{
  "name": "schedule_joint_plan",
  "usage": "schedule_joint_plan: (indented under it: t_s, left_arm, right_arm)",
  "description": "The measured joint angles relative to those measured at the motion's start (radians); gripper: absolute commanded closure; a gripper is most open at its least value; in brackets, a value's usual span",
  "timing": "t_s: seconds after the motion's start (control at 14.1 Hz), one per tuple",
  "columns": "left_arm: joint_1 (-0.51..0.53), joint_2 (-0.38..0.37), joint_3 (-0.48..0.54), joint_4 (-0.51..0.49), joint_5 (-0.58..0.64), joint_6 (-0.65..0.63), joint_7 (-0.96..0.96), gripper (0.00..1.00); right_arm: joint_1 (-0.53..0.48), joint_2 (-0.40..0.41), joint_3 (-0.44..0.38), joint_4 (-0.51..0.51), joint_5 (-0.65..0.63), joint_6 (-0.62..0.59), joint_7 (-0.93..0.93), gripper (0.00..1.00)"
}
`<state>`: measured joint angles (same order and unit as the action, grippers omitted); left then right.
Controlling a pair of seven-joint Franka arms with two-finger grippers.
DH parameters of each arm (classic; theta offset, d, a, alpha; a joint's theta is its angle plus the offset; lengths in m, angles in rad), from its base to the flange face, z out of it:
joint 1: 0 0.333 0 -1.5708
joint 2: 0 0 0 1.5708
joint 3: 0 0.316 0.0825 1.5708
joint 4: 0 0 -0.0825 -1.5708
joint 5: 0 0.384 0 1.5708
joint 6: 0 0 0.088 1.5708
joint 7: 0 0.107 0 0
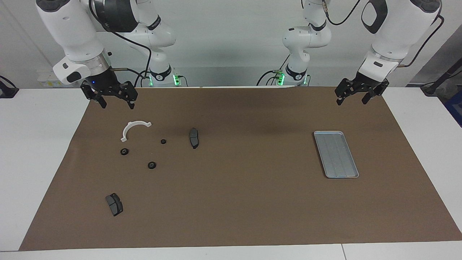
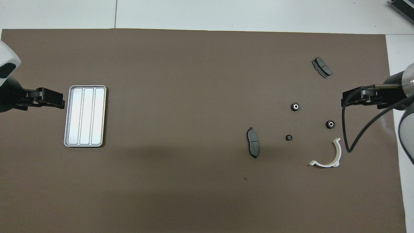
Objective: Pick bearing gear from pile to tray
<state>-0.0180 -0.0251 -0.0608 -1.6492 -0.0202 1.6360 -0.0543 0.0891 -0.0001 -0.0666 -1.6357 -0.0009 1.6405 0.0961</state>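
Right gripper (image 1: 114, 102) hangs released, fingers apart, holding nothing, over the brown mat's (image 1: 231, 202) edge at the robots' end, near the pile. Left gripper (image 1: 356, 96) waits likewise released and unloaded, up over the mat at its own end, just robot-side of the tray (image 1: 336, 154).

Tray is bare, lies flat toward the left arm's end, well apart from the pile. Nothing moved yet, I judge.

Pile, toward the right arm's end, big to small: white curved bracket (image 1: 134, 129) nearest the robots; one dark brake pad (image 1: 194, 137) toward the mat's middle; second brake pad (image 1: 114, 204) farthest from the robots; three black bearing rings, one (image 1: 152, 165) farther out, one (image 1: 124, 151) just off the bracket's end, the smallest (image 1: 163, 141) between the bracket and the middle pad.

Risks, as I judge them:
- Long haul across the mat to the tray; a handover or cross-reach could drop a ring.
- Bracket sits close to one ring; a descending finger may clip it and shove both.
- Wrong pick: a pad taken instead of a ring.
- Rings are small and round; an off-centre pinch squirts them away or sets them rolling.
- Low tray rim; a ring let go from height may bounce out.
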Motion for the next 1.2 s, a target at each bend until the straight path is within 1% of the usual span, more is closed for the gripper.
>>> schedule_joint_plan:
  t_s: [1.2]
  left_arm:
    - [0.000, 0.000, 0.000, 0.000, 0.000, 0.000, 0.000, 0.00]
  right_arm:
    - [0.001, 0.000, 0.001, -0.014, 0.000, -0.001, 0.000, 0.00]
